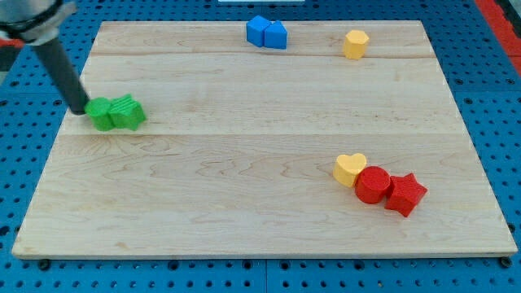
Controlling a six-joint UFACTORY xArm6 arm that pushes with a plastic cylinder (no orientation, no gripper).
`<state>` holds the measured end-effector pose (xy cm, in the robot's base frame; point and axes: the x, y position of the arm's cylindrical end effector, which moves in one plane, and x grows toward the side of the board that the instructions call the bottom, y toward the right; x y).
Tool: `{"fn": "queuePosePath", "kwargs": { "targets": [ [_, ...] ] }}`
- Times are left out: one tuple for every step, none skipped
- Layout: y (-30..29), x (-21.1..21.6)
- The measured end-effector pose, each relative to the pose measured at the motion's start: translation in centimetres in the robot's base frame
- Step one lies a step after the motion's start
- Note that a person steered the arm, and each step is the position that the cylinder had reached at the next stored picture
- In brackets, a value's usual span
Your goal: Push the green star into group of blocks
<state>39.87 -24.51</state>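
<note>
Two green blocks sit touching at the view's left: a round green block (100, 115) and a ridged green star (128, 111) just to its right. My tip (80, 109) rests on the board right against the round green block's left side. The group of blocks lies at the view's lower right: a yellow heart (351, 169), a red cylinder (374, 185) and a red star (405, 194), all touching in a row.
Two blue blocks (267, 32) sit together at the top edge of the wooden board (260, 236). A yellow block (355, 44) stands alone at the top right. Blue pegboard surrounds the board.
</note>
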Motion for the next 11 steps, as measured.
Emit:
{"fn": "queuePosePath", "kwargs": {
  "targets": [
    [4.2, 0.0],
    [7.5, 0.0],
    [10.5, 0.3],
    [11.7, 2.1],
    [14.1, 4.0],
    [18.2, 5.7],
    [23.1, 7.4],
    [27.3, 9.0],
    [21.8, 9.4],
    [21.5, 10.9],
    [27.6, 11.1]
  ]
}}
